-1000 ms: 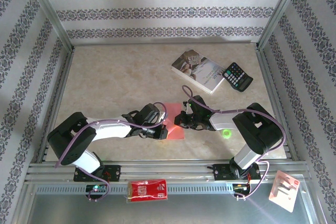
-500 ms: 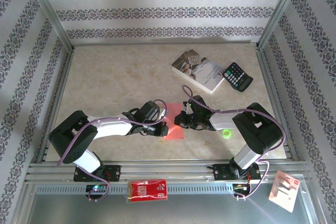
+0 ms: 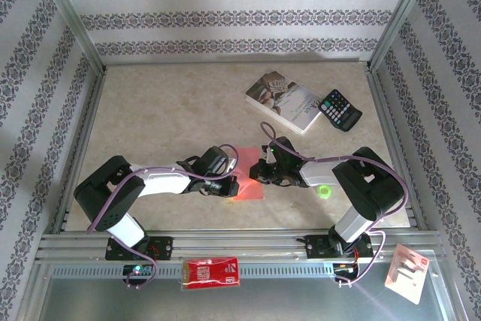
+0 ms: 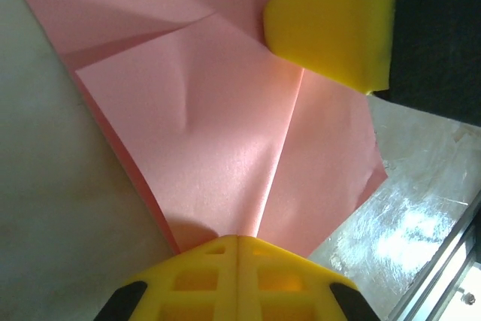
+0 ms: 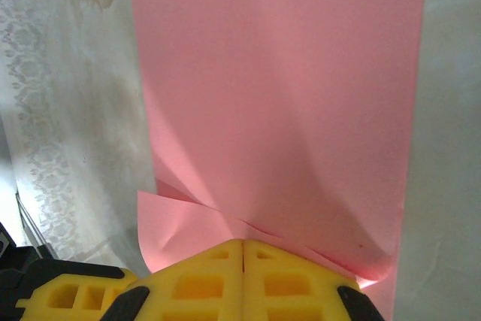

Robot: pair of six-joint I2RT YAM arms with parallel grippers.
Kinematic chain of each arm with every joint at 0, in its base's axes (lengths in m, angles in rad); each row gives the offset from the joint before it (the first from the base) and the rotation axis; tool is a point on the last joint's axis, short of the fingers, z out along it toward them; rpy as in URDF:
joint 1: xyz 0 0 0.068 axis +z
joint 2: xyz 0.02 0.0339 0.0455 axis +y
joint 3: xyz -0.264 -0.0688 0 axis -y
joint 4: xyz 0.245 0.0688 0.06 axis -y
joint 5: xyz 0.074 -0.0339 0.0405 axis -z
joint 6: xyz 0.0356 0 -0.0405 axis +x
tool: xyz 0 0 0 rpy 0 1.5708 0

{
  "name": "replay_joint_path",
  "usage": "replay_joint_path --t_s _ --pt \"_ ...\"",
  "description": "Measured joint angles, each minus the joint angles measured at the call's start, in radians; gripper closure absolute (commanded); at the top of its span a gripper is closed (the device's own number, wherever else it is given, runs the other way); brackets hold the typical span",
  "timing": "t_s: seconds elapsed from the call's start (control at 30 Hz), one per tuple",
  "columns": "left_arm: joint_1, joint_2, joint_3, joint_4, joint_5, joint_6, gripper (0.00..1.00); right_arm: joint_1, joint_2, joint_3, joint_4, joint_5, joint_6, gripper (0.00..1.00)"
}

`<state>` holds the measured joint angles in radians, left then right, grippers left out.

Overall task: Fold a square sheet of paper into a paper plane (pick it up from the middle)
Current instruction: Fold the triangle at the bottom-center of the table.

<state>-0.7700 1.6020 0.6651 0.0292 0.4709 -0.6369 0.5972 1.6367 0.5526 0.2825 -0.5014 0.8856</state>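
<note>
The square sheet of paper (image 3: 251,190) lies partly folded on the table near the front, pink-red, between my two grippers. In the left wrist view the paper (image 4: 210,148) shows folded flaps and a straight crease running down to my left gripper (image 4: 237,237), which is shut with its tips resting on the sheet's edge. My right gripper (image 5: 243,243) is also shut, its tips pressed on a folded edge of the paper (image 5: 285,95). From above, the left gripper (image 3: 230,184) and right gripper (image 3: 259,175) face each other across the sheet, a few centimetres apart.
A paperback book (image 3: 284,101) and a black calculator (image 3: 340,110) lie at the back right. A small green object (image 3: 325,192) sits beside the right arm. A red packet (image 3: 213,272) and a white card (image 3: 407,272) lie on the front rail area.
The left arm has shifted slightly to the right, its gripper staying at about the same place on the paper. The right arm and the sheet have stayed put.
</note>
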Motion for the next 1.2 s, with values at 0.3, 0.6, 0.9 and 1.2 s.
replay_joint_path --t_s 0.3,0.6,0.9,1.2 --pt "0.0 0.004 -0.002 0.0 -0.003 0.0 1.0 -0.001 0.001 0.002 0.001 -0.002 0.0 0.98" --pt "0.0 -0.006 -0.03 0.028 -0.008 0.0 1.0 -0.026 -0.049 0.005 -0.064 -0.013 -0.007 0.9" --pt "0.0 -0.01 -0.048 0.062 -0.007 0.0 1.0 0.039 -0.148 0.003 -0.066 -0.016 0.028 0.9" --pt "0.0 -0.01 -0.048 0.062 -0.007 0.0 1.0 0.122 -0.1 -0.008 -0.043 -0.002 0.087 0.92"
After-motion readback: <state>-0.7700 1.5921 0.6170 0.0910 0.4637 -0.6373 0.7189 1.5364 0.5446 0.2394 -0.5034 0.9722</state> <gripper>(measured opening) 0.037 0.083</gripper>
